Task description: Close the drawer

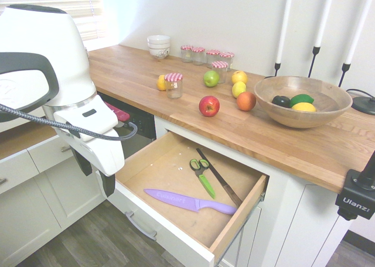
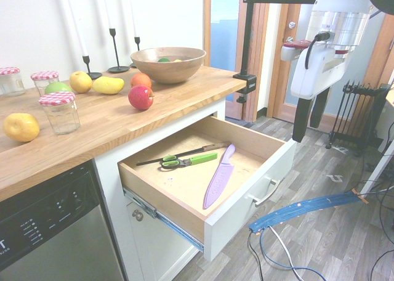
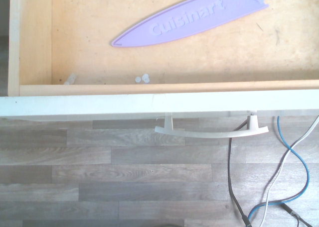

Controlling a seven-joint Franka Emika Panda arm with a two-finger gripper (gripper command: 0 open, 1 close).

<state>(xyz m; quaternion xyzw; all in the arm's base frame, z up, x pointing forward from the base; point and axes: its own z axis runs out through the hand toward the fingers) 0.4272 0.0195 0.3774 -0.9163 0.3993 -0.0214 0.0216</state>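
Note:
The drawer (image 1: 166, 229) under the wooden counter stands pulled far out. Its white front (image 2: 241, 217) carries a curved silver bar handle (image 2: 265, 192). Inside the light wooden box lie a purple knife (image 1: 188, 201), green-handled scissors (image 1: 202, 174) and a long dark blade (image 1: 219, 178). My gripper (image 1: 96, 177) hangs open and empty just outside the drawer's front, above floor level, with its fingers (image 2: 300, 118) pointing down. The wrist view looks straight down on the drawer front (image 3: 149, 103), the handle (image 3: 212, 132) and the knife's blade (image 3: 189, 19).
The countertop (image 1: 293, 138) holds a wooden bowl (image 1: 302, 100) of fruit, loose apples and lemons, several jars (image 1: 173, 84), stacked white bowls (image 1: 159, 45) and candlesticks. A dishwasher (image 2: 55, 232) stands beside the drawer. A radiator (image 2: 357, 111) stands behind the arm.

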